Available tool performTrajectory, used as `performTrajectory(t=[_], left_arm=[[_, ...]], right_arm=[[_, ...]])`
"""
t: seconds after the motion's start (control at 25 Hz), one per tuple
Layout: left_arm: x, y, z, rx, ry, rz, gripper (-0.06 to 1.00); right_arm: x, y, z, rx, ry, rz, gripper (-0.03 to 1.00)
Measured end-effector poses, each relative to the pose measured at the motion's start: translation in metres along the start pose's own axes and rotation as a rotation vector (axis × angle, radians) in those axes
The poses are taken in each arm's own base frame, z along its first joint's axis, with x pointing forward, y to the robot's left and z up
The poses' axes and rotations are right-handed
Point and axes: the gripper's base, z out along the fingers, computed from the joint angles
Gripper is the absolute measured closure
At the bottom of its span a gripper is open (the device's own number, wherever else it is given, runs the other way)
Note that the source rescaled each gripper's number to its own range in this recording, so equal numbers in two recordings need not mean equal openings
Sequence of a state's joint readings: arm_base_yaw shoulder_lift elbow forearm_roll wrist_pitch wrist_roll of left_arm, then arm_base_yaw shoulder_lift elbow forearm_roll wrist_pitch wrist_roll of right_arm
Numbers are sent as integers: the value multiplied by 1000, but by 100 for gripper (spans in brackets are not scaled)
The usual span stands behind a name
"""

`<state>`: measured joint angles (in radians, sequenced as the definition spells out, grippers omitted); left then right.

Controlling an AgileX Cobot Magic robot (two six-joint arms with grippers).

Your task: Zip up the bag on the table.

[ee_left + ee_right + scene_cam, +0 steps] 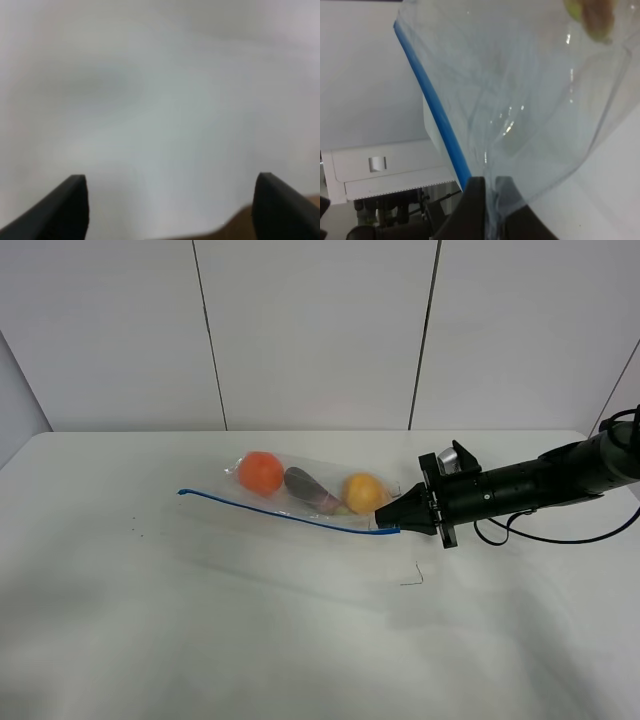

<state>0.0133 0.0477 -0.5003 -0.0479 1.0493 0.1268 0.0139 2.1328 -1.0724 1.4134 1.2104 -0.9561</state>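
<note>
The clear bag (300, 495) lies on the white table (200, 620), with an orange (261, 472), a dark eggplant (312, 490) and a yellow fruit (363, 492) inside. Its blue zipper strip (270, 511) runs along the near edge. My right gripper (385, 525) is shut on the bag's right end by the zipper. In the right wrist view the bag (530, 100) and the blue strip (435, 110) hang pinched between the fingers (475, 210). My left gripper (170, 205) is open over blurred white surface and does not show in the high view.
A small dark mark (412, 578) lies on the table in front of the right gripper. White wall panels (320, 330) stand behind the table. A black cable (560, 535) hangs from the right arm.
</note>
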Motion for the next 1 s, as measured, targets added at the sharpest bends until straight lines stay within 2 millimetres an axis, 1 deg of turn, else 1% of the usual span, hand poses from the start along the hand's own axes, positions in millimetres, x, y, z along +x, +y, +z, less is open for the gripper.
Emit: performTrajectory(t=[0.08,0.16,0.2,0.24,0.32,0.36,0.44,0.52,0.6,0.72,0.88,1.0], left_arm=[[4,-1,-6,-4,-44,1,-2],[4,-1,-7,1,-49,-1,-2],[4,-1,-7,2,-50,-2,-2],[4,-1,-7,3,-50,-2,-2],[4,-2,-7,4,-50,-3,-2],[4,-2,-7,5,-50,-3,-2],[4,-2,-7,5,-50,-3,-2],[4,-2,-7,5,-50,-3,-2],[4,-2,-7,5,-50,-3,-2],[4,-2,-7,7,-50,-4,-2],[4,-2,-7,10,-51,-6,-2],[4,-2,-7,12,-51,-7,-2]], right_arm=[[0,0,0,0,0,0,97],[0,0,0,1,1,3,96],[0,0,0,4,4,6,93],[0,0,0,4,4,11,87],[1,-1,0,7,7,24,67],[1,-1,0,14,6,32,54],[0,-2,-1,34,1,42,31],[-1,-1,-7,66,-11,43,18],[-3,3,-16,128,-14,17,14],[-13,21,-35,299,3,-70,12],[-33,63,-71,581,-33,-212,12],[-44,95,-100,767,-121,-251,12]])
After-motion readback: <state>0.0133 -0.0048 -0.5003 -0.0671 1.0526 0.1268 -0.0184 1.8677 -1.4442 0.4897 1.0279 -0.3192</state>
